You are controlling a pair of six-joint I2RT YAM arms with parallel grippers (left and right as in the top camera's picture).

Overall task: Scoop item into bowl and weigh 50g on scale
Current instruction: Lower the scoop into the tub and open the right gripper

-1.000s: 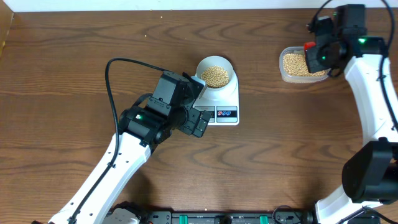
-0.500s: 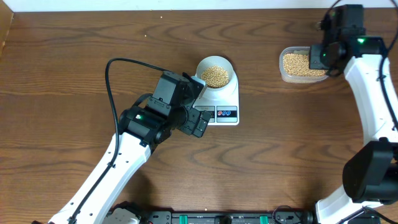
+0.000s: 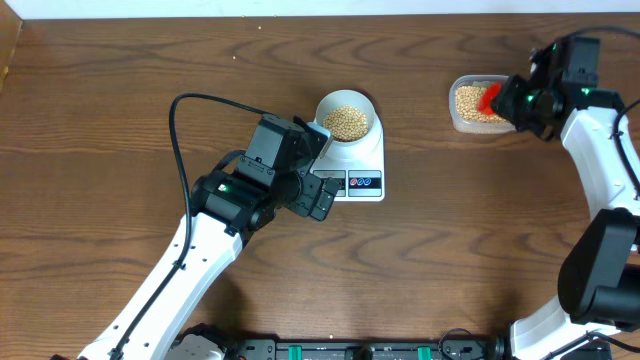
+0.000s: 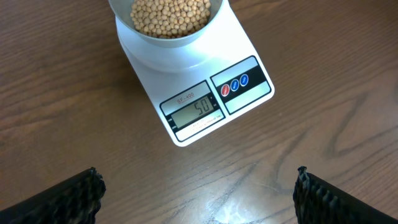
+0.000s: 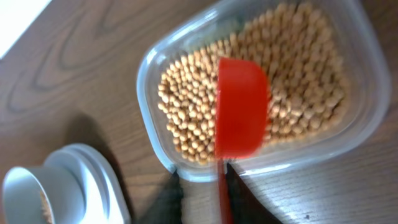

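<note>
The bowl of beans is sitting on the scale, which is showing 50, so the weighing is looking done. The left gripper is hanging wide, empty; the right gripper is hovering over the scoop in the tub, and whether it is gripping, I cannot tell.

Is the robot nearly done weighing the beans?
Nearly. Done: the bowl of beans sits on the scale, and its display reads 50. In hand: the red scoop lies over the tub at the right gripper; whether it is gripped is unclear. Left: probably only letting go of the scoop and backing away.
</note>
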